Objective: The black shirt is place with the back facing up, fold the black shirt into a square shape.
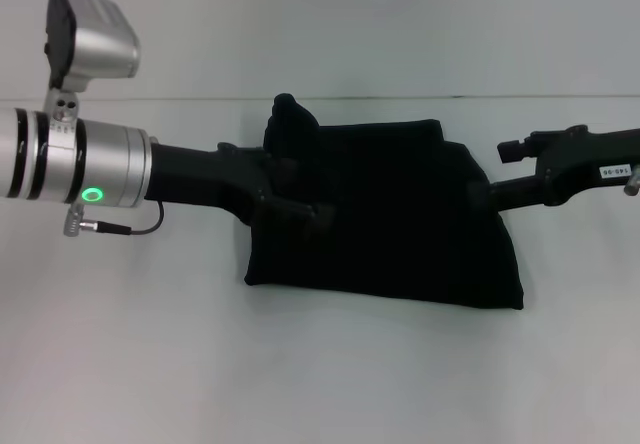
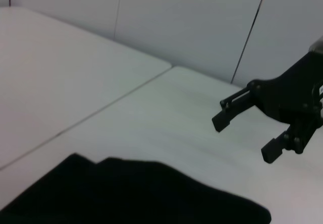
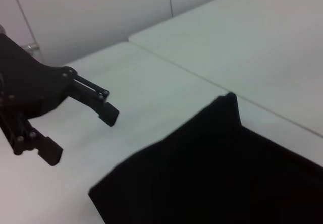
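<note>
The black shirt (image 1: 400, 224) lies folded into a rough rectangle in the middle of the white table (image 1: 150, 364). One corner (image 1: 287, 116) sticks up at its far left. No lettering shows. My left gripper (image 1: 300, 199) reaches in from the left and hangs over the shirt's left part, hard to make out against the cloth. The right wrist view shows the left gripper (image 3: 81, 135) open and empty beside the shirt (image 3: 227, 173). My right gripper (image 1: 502, 174) hovers at the shirt's right edge. In the left wrist view the right gripper (image 2: 245, 135) is open and empty, beyond the shirt (image 2: 126, 193).
A seam (image 1: 180, 98) crosses the table behind the shirt. More white tabletop lies at the back. Bare table surface lies in front of the shirt and on both sides.
</note>
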Robot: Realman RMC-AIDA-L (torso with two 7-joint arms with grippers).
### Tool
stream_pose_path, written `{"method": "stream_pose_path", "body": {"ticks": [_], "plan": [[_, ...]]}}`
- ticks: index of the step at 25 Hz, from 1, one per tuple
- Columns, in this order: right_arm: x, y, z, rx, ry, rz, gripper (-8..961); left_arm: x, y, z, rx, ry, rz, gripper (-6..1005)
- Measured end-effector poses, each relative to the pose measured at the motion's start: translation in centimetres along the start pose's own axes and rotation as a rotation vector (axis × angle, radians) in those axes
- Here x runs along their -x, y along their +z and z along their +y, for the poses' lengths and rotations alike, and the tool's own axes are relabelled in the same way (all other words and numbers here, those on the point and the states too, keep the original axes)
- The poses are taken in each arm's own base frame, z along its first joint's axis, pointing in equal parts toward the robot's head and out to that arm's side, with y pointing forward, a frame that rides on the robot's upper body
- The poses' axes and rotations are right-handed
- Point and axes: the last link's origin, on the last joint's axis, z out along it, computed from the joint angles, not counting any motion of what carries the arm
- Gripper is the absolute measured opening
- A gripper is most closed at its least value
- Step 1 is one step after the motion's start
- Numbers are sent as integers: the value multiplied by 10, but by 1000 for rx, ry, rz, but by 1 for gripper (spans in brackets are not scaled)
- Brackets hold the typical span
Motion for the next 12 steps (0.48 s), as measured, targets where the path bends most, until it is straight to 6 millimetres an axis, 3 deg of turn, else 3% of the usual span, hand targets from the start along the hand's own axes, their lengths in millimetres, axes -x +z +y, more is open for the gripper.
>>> {"method": "stream_pose_path", "body": {"ticks": [12], "plan": [[-6,6,-1,-29,24,-5,930,6,5,2,-7,-33,-20,949]]}}
